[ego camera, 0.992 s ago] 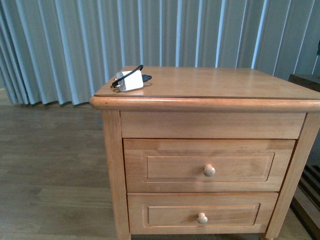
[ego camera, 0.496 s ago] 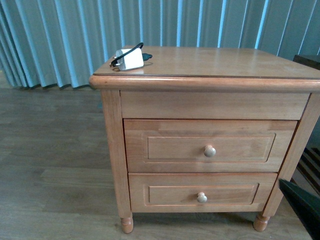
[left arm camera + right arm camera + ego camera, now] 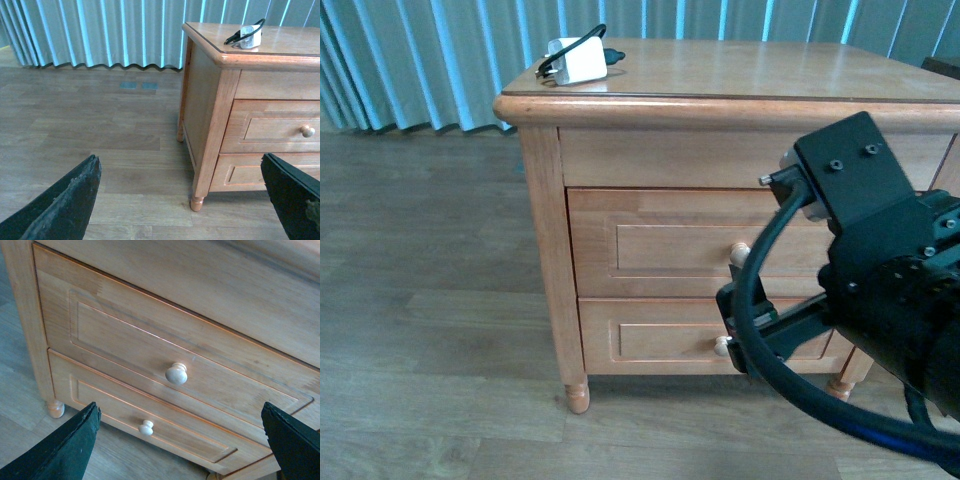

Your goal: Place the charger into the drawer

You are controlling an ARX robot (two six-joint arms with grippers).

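Note:
The white charger (image 3: 575,60) with its black cable lies on the front left corner of the nightstand top (image 3: 770,70); it also shows in the left wrist view (image 3: 248,37). The upper drawer (image 3: 660,245) is shut, with a pale round knob (image 3: 740,253). My right arm (image 3: 880,290) reaches in front of the drawers. My right gripper (image 3: 180,407) is open and empty, facing the drawer front (image 3: 125,340) with the knob (image 3: 176,374) just ahead between its fingers. My left gripper (image 3: 180,157) is open and empty, low over the floor left of the nightstand.
The lower drawer (image 3: 660,340) is shut, and its knob (image 3: 146,428) sits below the upper one. The nightstand's turned foot (image 3: 197,202) stands on the wood floor (image 3: 420,300). Blue-grey curtains (image 3: 420,60) hang behind.
The front view has tilted down, so the nightstand sits higher in the picture. My right arm has come in from the lower right and now stands in front of the drawers.

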